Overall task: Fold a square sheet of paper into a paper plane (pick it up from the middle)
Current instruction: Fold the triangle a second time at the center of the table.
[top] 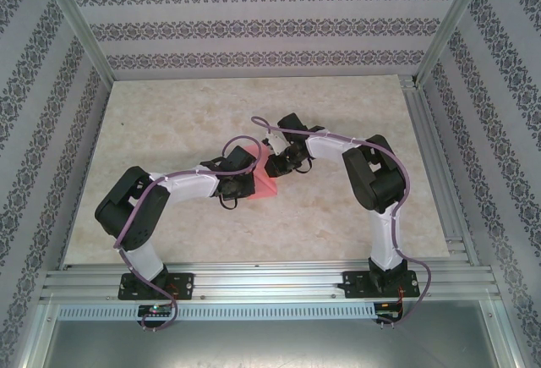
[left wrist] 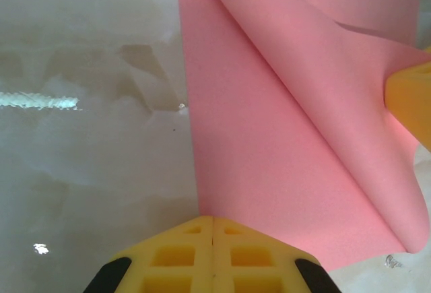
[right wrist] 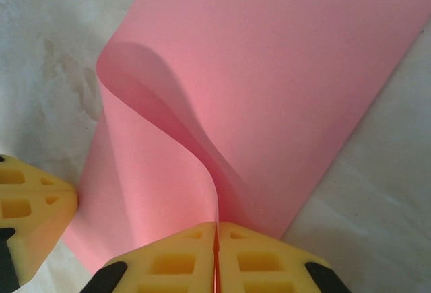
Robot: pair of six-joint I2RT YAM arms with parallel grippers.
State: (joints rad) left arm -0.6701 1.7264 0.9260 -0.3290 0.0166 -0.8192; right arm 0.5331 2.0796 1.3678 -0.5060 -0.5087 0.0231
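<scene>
Yellow fingertips of my left gripper [left wrist: 213, 220] are closest, at the bottom of the left wrist view. Jaws together, seam shut, tips down at the near edge of the square sheet of paper [left wrist: 269, 172]. I can't tell if any paper is nipped between them or if they just press on it.

Table [top: 169, 216] is pale and marbled, with patterned wall panels [top: 254, 30] around it. My left arm [top: 182, 186] and right arm [top: 376, 173] both reach inward and meet mid-table over the sheet.

Sheet is pink-red and sits mid-table between the two grippers. It lies mostly flat on the table, with one part lifted and curling.

Right gripper [right wrist: 217, 225]: jaws clamped on that raised curl, and the paper runs straight into the seam between the pads.

Right wrist view, bottom left: one left finger [right wrist: 34, 212] touches the sheet's edge. Left wrist view, right edge: one right finger [left wrist: 411, 98] sits by the lifted flap.
</scene>
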